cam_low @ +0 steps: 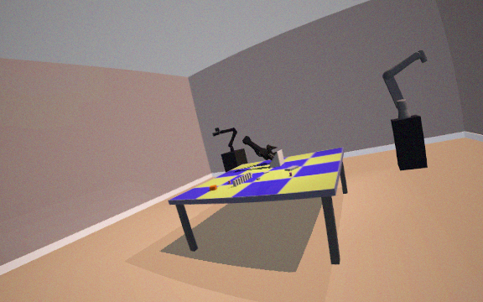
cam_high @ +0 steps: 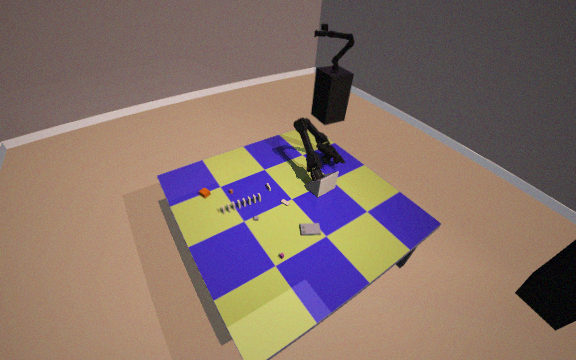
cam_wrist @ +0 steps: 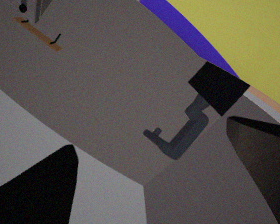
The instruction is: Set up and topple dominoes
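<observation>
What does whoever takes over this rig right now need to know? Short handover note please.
Gripper: open, holding nothing, arm folded back by the white block, far from the row.
Row of standing dominoes: upright and untouched, running across a blue and a yellow square of the checkered table.
Loose dominoes: one standing alone past the row's far end, one lying flat nearer the arm.
Clutter, leave alone: orange block, grey slab, some small bits.
Done: nothing placed yet, as far as I can tell.
Left: pick up the loose dominoes, stand them at the row's ends at matching spacing, release, then gently push the end one.
</observation>
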